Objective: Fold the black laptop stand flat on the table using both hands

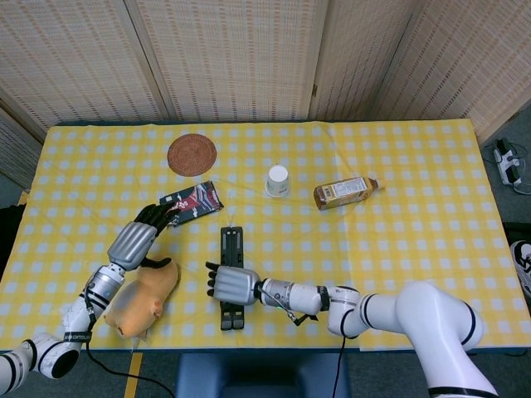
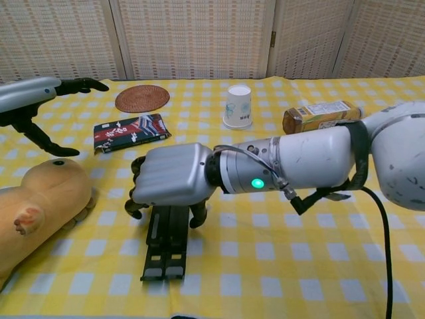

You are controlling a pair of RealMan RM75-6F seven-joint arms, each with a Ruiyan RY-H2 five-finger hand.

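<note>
The right hand [image 2: 174, 183] sits low in the centre of the chest view, knuckles toward the camera, its dark fingers [image 2: 198, 214] curled down around the black laptop stand [image 2: 166, 240] and gripping it. In the head view the same hand [image 1: 232, 284] lies over the middle of the stand [image 1: 231, 245], near the bottom edge of the frame. The stand's two bars lie closed side by side, flat on the table [image 1: 415, 232], running from the hand toward the near edge in the chest view and showing both above and below the hand in the head view.

The left hand [image 1: 152, 220] is at the left of the head view, raised, its black fingers apart and holding nothing, their tips just over the corner of a dark red-printed packet [image 1: 192, 201]. In the chest view the left hand [image 2: 40, 100] enters from the upper left with fingers spread.

Below it at the lower left lies a tan plush toy [image 2: 33, 206]. Further up the yellow checked cloth are a round woven coaster [image 1: 192, 154], a white paper cup [image 1: 278, 181] standing mouth down, and a bottle [image 1: 344, 191] on its side at centre right.
</note>
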